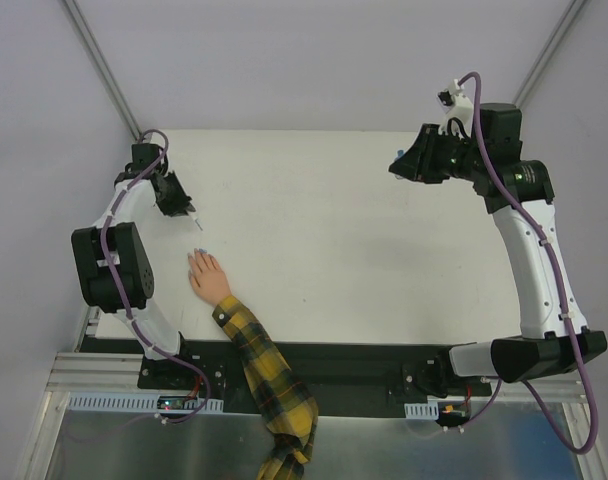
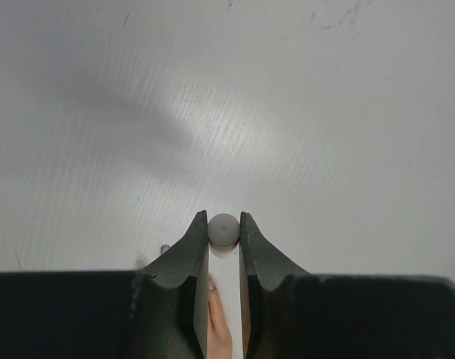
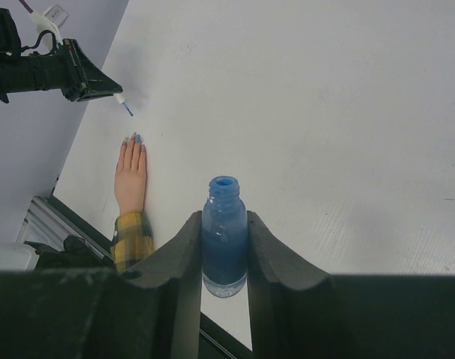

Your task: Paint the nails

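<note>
Pale walls enclosing a white table [image 1: 344, 250], arm bases bolted along its near edge. At far right, right arm [image 1: 529, 260] stretched toward the back corner, well apart from the work; at its end, right gripper [image 1: 409, 162] clamped shut on an uncapped bottle [image 3: 224, 202] of blue polish, upright between the jaws. At left, left arm [image 1: 114, 265] folded along the table edge, by far the nearer of the two to the task's thing. From the near edge, yellow-and-black plaid sleeve [image 1: 269, 375] running up onto the table and ending in a small peach hand [image 1: 209, 280], laid flat and palm down near the left side. Long axis of that hand directed away from the bases and slightly leftward, fingertips aimed almost straight at the left gripper [image 1: 182, 205]. Grips a brush [image 3: 124, 106] there, jaws closed around its round grey handle top [image 2: 223, 229], bristle end slanting down toward the hand. At the far ends of the fingers, the nails [image 3: 135, 138], some tinted light blue: just on the near side of the brush tip, apart from it, not touching. Height of tip over table not readable. Judged to call next for a short draw of the brush back toward the bases, along the finger axis, onto a nail; bare nails too small to pick out.
</note>
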### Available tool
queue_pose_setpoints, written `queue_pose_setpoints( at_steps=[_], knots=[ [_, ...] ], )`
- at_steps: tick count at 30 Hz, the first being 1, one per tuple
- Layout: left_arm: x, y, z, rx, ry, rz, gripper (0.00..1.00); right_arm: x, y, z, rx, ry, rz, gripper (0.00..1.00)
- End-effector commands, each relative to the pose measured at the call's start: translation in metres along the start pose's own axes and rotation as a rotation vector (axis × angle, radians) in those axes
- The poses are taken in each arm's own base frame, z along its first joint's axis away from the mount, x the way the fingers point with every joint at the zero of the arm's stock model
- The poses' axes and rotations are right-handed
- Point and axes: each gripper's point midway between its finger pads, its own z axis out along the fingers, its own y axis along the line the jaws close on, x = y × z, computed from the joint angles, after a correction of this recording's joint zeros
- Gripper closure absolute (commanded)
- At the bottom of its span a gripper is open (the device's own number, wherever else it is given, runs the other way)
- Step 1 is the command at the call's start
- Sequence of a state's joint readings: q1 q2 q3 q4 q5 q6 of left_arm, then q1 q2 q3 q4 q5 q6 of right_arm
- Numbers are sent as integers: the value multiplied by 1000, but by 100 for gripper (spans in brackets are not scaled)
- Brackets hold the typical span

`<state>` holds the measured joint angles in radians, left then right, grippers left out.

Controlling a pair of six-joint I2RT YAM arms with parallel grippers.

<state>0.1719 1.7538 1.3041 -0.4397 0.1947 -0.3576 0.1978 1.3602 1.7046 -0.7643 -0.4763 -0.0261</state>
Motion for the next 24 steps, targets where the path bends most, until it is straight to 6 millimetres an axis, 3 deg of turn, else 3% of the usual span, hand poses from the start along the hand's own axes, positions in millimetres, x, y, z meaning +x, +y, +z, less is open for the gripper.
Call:
queue_pose_setpoints(
  at_steps=[1, 8, 9, 14, 16, 17, 23, 24],
  knots=[
    [-10, -33, -41, 117, -52, -30, 100, -10, 13, -19, -22, -69, -22, 100],
    [28, -101, -72, 267, -26, 45, 100, 3, 19, -21, -38, -47, -27, 99],
    [43, -124, -79, 313, -8, 94, 100, 4, 20, -21, -39, -47, -32, 100],
    [68, -183, -117, 459, -7, 209, 100, 13, 26, -29, -45, -49, -54, 100],
    [76, -198, -133, 515, -7, 256, 100, 18, 29, -30, -51, -49, -69, 99],
    [78, -203, -143, 542, -18, 275, 100, 29, 26, -27, -49, -33, -71, 100],
    [115, -217, -169, 676, -34, 433, 100, 62, 32, -8, -97, -101, -237, 99],
    [120, -217, -170, 689, -39, 445, 100, 84, 27, 0, -91, -75, -244, 99]
  ],
)
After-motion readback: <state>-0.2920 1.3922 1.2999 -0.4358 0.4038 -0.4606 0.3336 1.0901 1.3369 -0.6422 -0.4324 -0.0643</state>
